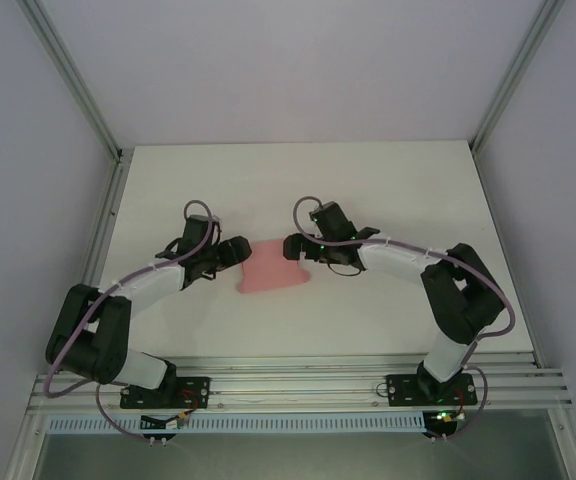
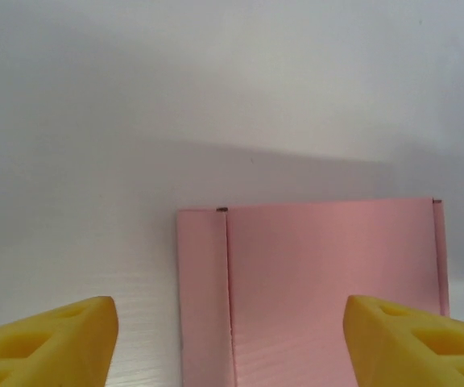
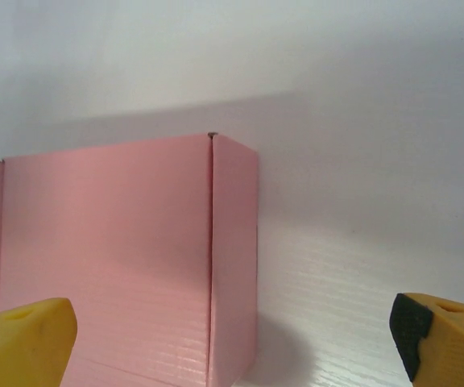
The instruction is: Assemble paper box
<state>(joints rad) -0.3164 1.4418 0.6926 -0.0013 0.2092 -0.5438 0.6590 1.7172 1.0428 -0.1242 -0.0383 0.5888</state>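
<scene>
The paper box is salmon-pink card lying on the white table between my two grippers. In the left wrist view the paper box shows a flat top and a narrow side strip on its left. The right wrist view has the paper box with a raised corner and a side wall on its right. My left gripper sits at the card's upper left edge, yellow fingers spread wide. At the upper right edge is my right gripper, fingers also spread wide. Neither holds anything.
The white table is walled by aluminium posts at the back corners and a rail along the near edge. Bare table lies behind and in front of the card.
</scene>
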